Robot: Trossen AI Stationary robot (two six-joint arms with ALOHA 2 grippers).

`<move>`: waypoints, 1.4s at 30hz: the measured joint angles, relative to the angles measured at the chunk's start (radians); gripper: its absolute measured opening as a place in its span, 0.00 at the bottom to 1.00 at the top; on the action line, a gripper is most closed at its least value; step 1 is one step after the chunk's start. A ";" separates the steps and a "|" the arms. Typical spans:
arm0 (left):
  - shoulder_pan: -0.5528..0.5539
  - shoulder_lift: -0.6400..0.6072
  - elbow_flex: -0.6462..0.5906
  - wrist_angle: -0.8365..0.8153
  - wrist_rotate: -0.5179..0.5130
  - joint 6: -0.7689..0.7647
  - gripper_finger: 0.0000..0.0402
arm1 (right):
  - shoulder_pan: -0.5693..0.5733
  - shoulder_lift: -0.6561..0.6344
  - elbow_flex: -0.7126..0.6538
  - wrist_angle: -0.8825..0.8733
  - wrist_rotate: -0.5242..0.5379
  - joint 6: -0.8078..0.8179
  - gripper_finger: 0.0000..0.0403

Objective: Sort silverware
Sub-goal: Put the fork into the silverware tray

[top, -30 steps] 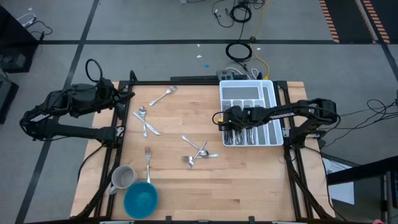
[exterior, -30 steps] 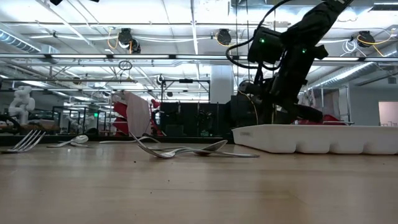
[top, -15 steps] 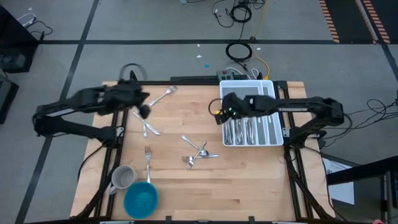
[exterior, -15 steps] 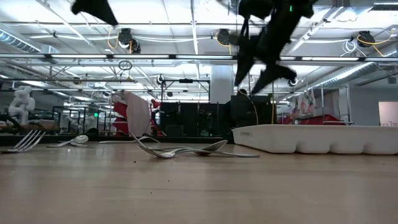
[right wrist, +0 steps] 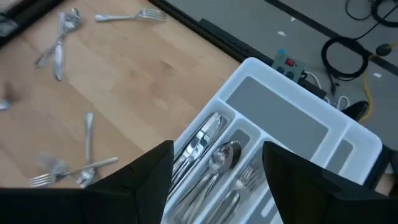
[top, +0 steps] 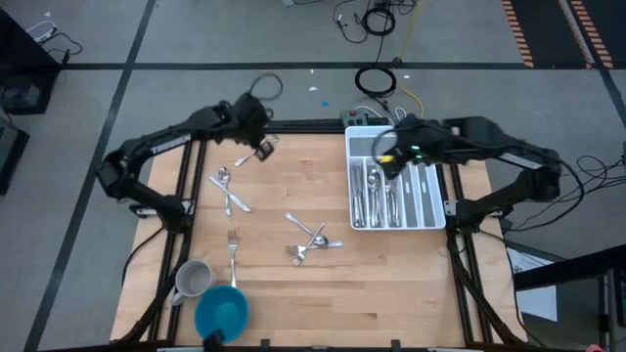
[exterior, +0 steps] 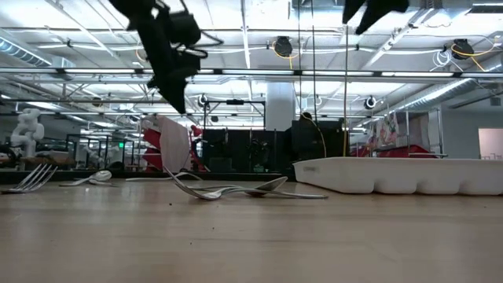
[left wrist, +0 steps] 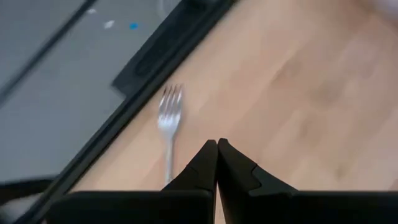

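Observation:
Loose silverware lies flat on the wooden table: a fork (top: pixel 256 152) near the far edge, a spoon and another piece (top: pixel 227 191), a crossed cluster (top: pixel 311 240) in the middle, and a fork (top: pixel 233 249) toward the near left. More pieces lie in the white tray (top: pixel 428 181). My left gripper (top: pixel 264 147) hovers shut above the far fork (left wrist: pixel 169 113), touching nothing. My right gripper (top: pixel 387 161) hangs open high above the tray (right wrist: pixel 292 118).
A grey mug (top: pixel 193 279) and a blue bowl (top: pixel 222 313) stand at the near left corner. The tray's far, wide compartment (right wrist: pixel 280 115) is bare. A black frame rail (left wrist: pixel 168 53) runs along the far edge beside the fork. Bare wood lies near the tray.
My left arm has swung from beyond the table's left edge toward the far edge and now stands over the far fork. My right gripper has risen out of the tray's near end and moved toward the far edge. The silverware on the table has stayed put.

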State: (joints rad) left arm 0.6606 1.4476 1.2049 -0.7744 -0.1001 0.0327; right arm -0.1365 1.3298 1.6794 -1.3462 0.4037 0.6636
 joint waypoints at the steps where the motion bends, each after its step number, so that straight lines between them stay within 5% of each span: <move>1: 0.037 0.017 0.000 0.040 0.060 -0.001 0.03 | 0.008 -0.020 0.003 -0.014 0.002 0.012 0.58; 5: 0.154 0.073 0.000 0.154 0.254 -0.019 0.03 | 0.038 -0.093 0.003 -0.061 0.018 0.076 0.58; 12: 0.275 0.195 0.001 0.152 0.284 -0.016 0.03 | 0.068 -0.155 0.003 -0.078 0.026 0.123 0.58; 20: 0.230 0.307 0.001 0.115 0.283 0.079 0.13 | 0.068 -0.155 0.003 -0.120 0.041 0.086 0.58; 32: 0.142 0.324 0.008 0.082 0.077 0.160 0.37 | 0.067 -0.154 0.002 -0.154 0.040 0.057 0.58; 42: 0.151 0.396 0.008 0.109 0.002 0.160 0.41 | 0.067 -0.153 0.002 -0.155 0.040 0.050 0.58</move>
State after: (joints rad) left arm 0.8120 1.8432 1.2133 -0.6652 -0.0979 0.1923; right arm -0.0692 1.1763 1.6817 -1.5009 0.4438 0.7136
